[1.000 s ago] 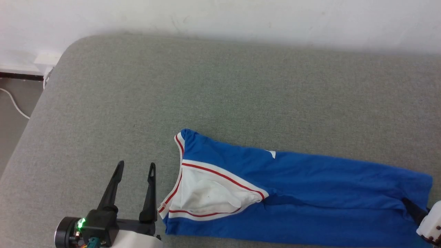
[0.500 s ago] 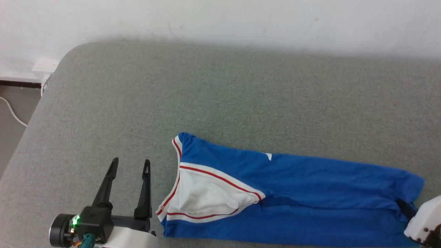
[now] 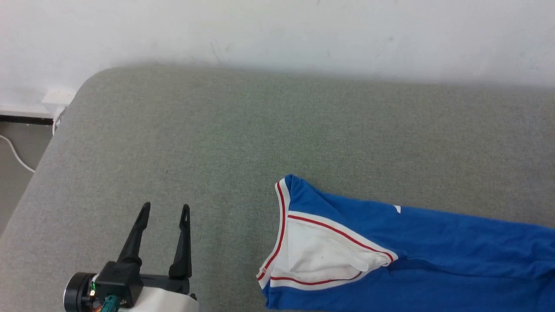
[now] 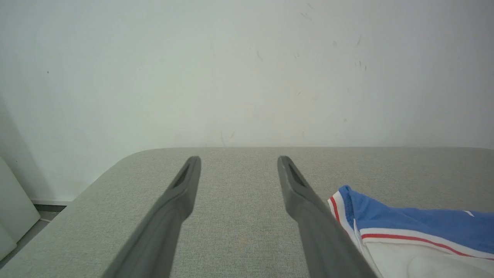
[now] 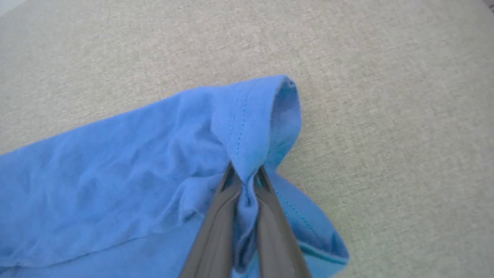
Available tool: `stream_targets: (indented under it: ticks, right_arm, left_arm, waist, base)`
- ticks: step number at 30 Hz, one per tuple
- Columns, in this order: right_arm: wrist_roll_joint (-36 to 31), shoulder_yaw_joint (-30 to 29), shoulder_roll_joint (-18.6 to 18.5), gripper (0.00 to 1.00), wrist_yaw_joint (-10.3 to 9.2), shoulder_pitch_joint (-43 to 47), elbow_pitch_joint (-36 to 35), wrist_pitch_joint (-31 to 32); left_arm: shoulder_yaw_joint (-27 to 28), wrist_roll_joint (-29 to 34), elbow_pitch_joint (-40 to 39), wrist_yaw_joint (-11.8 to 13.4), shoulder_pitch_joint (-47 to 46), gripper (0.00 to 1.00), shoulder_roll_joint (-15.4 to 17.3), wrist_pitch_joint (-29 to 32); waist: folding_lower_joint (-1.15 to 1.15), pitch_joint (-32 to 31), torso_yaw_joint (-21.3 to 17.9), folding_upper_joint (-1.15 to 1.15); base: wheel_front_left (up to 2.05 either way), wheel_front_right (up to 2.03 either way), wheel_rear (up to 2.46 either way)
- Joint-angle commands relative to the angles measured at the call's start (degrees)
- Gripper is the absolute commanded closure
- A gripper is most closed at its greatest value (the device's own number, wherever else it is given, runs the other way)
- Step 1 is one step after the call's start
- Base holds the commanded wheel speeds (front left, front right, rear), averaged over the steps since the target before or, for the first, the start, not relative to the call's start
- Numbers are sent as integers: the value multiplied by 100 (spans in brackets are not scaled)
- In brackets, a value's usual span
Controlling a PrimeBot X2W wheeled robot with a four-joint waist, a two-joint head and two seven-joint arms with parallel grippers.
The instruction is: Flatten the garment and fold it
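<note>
The garment [image 3: 433, 242], a royal-blue jersey T-shirt of soft, faintly creased knit, lies as a long narrow strip on the near right part of a grey woven padded surface [image 3: 217, 130]. Its collar end points toward the robot's left. The only print to be seen is a small white sliver [image 3: 397, 209] on the blue, too little of it to read. A white short sleeve [image 3: 321, 260] lies on top as a flattened triangle, edged with white trim that carries a thin red stripe. The same trim runs along the curved end of the cloth. In the right wrist view the blue hem [image 5: 247, 116], with its double row of stitching, is gathered into a ridge and pinched between the two dark fingers of the right gripper [image 5: 245, 172], which is clamped tight on it. The left gripper [image 3: 165, 209] sits near the surface's front edge, well to the left of the garment and not touching it. Its long tapering fingers [image 4: 181, 193] are spread apart with nothing between them. The surface has a rounded far-left corner and a fine, even weave. Behind it stands a plain white wall [image 3: 277, 30] with faint scuffs, and a thin white cable [image 3: 17, 156] trails beside the surface at the left.
</note>
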Motion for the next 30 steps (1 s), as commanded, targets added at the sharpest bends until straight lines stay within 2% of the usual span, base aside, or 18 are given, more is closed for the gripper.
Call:
stream_targets:
  ticks: [1,5,12,20,24,30]
  right_arm:
    - [65,79,26,100,-5,-8,-118,28]
    - [126,422,33,100,-5,168,-676,338]
    - [601,999,216,100,-5,615,-1838,1196]
    - [1194,1677,798,100,-5,751,-2975,2049]
    - [1437,1946,1154,100,-5,596,-3210,2286]
    - [1619,2410,1422,100,-5,221,-3122,2426]
  left_arm:
    - [37,7,26,-43,63,0,-18,-27]
    - [61,5,64,-80,124,0,-37,-27]
    - [92,-14,108,-123,215,0,-67,-27]
    - [62,-17,136,-147,285,0,-91,-27]
    - [31,-26,133,-152,269,0,-99,-27]
    - [-79,-58,162,-148,170,0,-107,-27]
  waist:
    - [0,-57,-3,0]
    - [0,-197,-9,0]
    - [0,-422,43,0]
    - [0,-558,198,0]
    - [0,-531,310,0]
    - [0,-420,580,0]
  base:
    - [0,0,0]
    - [0,0,0]
    - [0,0,0]
    - [0,0,0]
    - [0,0,0]
    - [0,0,0]
